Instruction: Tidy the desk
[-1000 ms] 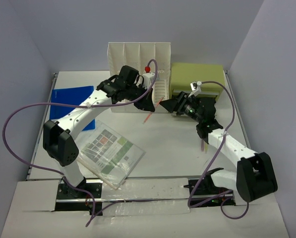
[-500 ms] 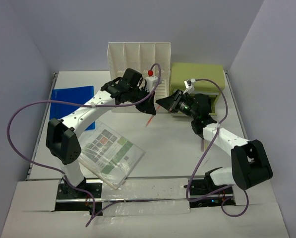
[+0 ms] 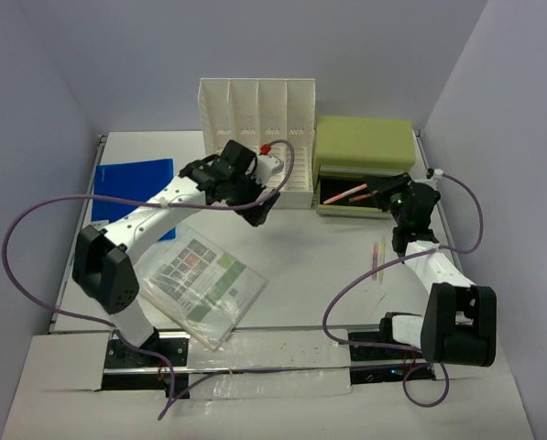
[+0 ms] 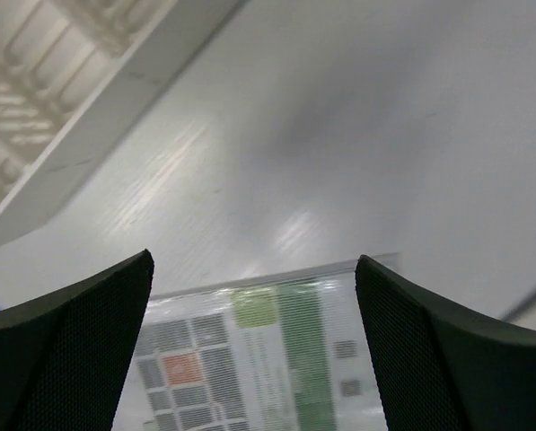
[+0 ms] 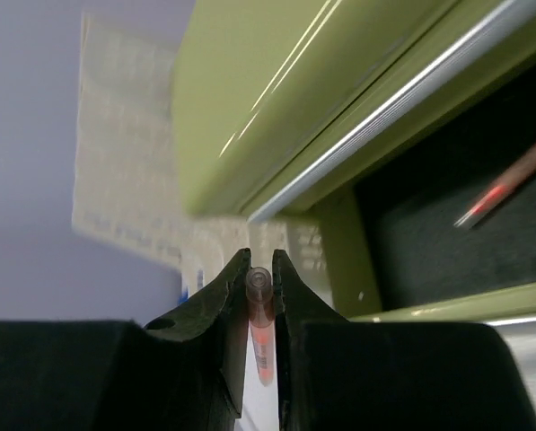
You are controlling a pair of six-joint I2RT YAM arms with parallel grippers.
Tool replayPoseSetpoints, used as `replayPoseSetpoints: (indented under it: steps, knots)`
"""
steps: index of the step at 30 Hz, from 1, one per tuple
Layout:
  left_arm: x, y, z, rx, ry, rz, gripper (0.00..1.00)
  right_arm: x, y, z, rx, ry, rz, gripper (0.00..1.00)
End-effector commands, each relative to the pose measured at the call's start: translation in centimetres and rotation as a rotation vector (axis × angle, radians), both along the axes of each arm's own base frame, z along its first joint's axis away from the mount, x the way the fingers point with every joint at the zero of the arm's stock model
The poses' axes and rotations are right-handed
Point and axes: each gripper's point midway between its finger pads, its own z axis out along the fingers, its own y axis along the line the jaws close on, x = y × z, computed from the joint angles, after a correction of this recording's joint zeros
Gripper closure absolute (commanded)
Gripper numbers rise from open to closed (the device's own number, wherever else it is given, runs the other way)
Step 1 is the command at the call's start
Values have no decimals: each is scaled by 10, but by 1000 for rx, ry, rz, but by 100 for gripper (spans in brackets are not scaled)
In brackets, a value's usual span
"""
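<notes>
Left jaws are standing wide apart with nothing between them, hanging just in front of the white slotted plastic file rack (image 3: pixel 255 101) and looking down on the printed sheet in its clear plastic sleeve (image 4: pixel 250 359). A second ago they were clamped on the translucent pink pen (image 5: pixel 260 346) while the right arm (image 3: pixel 424 261) was reaching in. Now the right jaws are pinching that pen near its blunt end, so I'm reading the hand-over as finished.

The right arm is carrying the pen over to the olive-green drawer box (image 3: pixel 365 142), and the jaws are hovering at the mouth of its open dark drawer (image 3: pixel 346 210). A second reddish pen (image 5: pixel 510 180) is already lying inside.

The large flat white counter (image 3: pixel 310 266) is lying under everything. It is carrying the rack and the green box along its far edge, a flat blue folder (image 3: pixel 131 174) at the far left and the sleeved sheet near the left arm's base. A couple of thin loose pens (image 3: pixel 379 257) are still lying beside the right arm.

My judgement is that one more pen is about to be put away, with the loose pens, sheet and folder still waiting. I'm watching the drawer's front lip, since the pen's free end could catch there.
</notes>
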Motion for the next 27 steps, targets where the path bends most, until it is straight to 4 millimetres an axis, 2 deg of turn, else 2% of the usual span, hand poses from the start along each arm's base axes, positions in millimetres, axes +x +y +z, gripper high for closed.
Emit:
replayPoseSetpoints:
  steps: [1, 4, 7, 9, 11, 12, 15, 18, 20, 23, 27]
  knots:
    - [11, 74, 3, 250, -216, 95, 1, 11, -52, 21, 56, -57, -298, 100]
    - [-6, 103, -12, 318, -221, 91, 1, 22, -69, 31, 45, -59, -375, 100]
    - [-16, 127, -13, 345, -262, 112, 1, 27, -85, 30, 19, -38, -460, 99]
    - [-20, 139, -10, 334, -298, 129, 1, 29, -96, 28, -17, -24, -507, 92]
    - [-20, 150, -9, 313, -310, 161, 1, 32, -99, 25, -50, -4, -517, 79]
    - [-25, 154, -12, 289, -309, 162, 1, 35, -99, 19, -85, 30, -500, 64]
    - [-30, 161, -18, 245, -315, 177, 1, 43, -94, 12, -155, 108, -440, 39]
    - [-31, 167, -25, 226, -338, 209, 1, 43, -94, 6, -248, 175, -397, 29]
    - [-32, 170, -29, 217, -348, 228, 1, 39, -93, 5, -303, 211, -366, 28]
    - [-34, 172, -38, 212, -354, 245, 1, 29, -85, 18, -374, 200, -297, 28]
    - [-31, 175, -38, 217, -370, 263, 1, 2, -59, 4, -427, 310, -103, 28]
